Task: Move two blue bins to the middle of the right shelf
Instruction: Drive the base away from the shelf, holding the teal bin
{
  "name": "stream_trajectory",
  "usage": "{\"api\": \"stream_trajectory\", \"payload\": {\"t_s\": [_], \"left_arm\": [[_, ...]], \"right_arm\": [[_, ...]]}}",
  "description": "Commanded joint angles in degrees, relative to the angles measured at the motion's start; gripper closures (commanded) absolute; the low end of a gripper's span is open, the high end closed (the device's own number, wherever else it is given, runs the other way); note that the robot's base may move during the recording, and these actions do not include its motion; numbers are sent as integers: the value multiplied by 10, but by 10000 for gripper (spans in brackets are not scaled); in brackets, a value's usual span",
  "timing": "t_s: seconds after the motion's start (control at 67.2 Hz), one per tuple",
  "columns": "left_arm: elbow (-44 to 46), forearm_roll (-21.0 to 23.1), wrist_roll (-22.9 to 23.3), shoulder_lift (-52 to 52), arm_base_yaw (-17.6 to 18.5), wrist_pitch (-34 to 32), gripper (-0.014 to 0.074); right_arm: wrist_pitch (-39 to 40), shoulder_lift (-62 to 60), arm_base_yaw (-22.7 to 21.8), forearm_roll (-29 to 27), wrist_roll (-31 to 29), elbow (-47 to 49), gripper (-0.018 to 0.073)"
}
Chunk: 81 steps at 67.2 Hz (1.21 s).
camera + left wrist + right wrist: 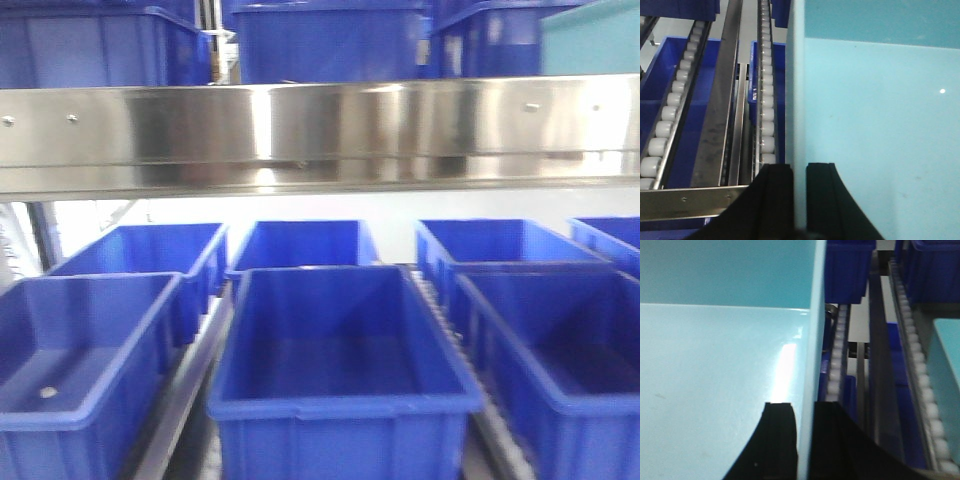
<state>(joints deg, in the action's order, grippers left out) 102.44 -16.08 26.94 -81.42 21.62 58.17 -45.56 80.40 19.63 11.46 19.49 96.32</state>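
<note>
Large pale cyan-blue bin (pixel 880 125) (pixel 715 365): smooth plain walls, glossy floor with a soft glint of light and a few faint scuffs. Gripped from both sides. Left gripper (pixel 799 167) clamped on the bin's left wall, one black finger (pixel 777 190) outside and the other inside, both pressed to the thin edge. Right gripper (pixel 805 407) clamped the same way on the right wall, with one black finger (pixel 780 430) inside over the floor and its partner outside.

Just right of that wall, a white roller track (pixel 840 355) running away from the camera. Beyond it a second roller track (pixel 920 365), and at the far right edge a second pale cyan-blue bin (pixel 946 370), only partly in view.

Left of the held bin, more roller tracks (pixel 767 100) between grey metal channels, with dark blue bins (pixel 660 75) on the level underneath.

From the front: broad brushed stainless-steel front rail (pixel 320 125) with small rivets, shiny with streaked reflections. Above it dark blue bins in a row and a pale cyan-blue corner (pixel 592 40) at upper right; cannot tell which of the two bins. Below the rail, open dark blue bins (pixel 340 350) in two rows.
</note>
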Motion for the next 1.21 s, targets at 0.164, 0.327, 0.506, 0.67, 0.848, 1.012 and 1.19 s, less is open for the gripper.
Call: {"api": "stream_trajectory", "payload": {"t_s": [0.164, 0.327, 0.506, 0.67, 0.848, 1.012, 1.19], "left_arm": [[7, -25, 4, 5, -2, -11, 707], [7, -25, 4, 5, -2, -11, 707], [7, -25, 4, 5, -2, -11, 707], [7, -25, 4, 5, -2, -11, 707], [7, -25, 4, 5, -2, -11, 707], [7, -25, 4, 5, -2, -11, 707], [7, -25, 4, 5, -2, -11, 707]], "right_arm": [[25, -11, -3, 21, -6, 8, 726], [25, -11, -3, 21, -6, 8, 726], [25, -11, -3, 21, -6, 8, 726], [25, -11, -3, 21, -6, 8, 726], [25, -11, -3, 21, -6, 8, 726], [25, -11, -3, 21, -6, 8, 726], [25, -11, -3, 21, -6, 8, 726]]}}
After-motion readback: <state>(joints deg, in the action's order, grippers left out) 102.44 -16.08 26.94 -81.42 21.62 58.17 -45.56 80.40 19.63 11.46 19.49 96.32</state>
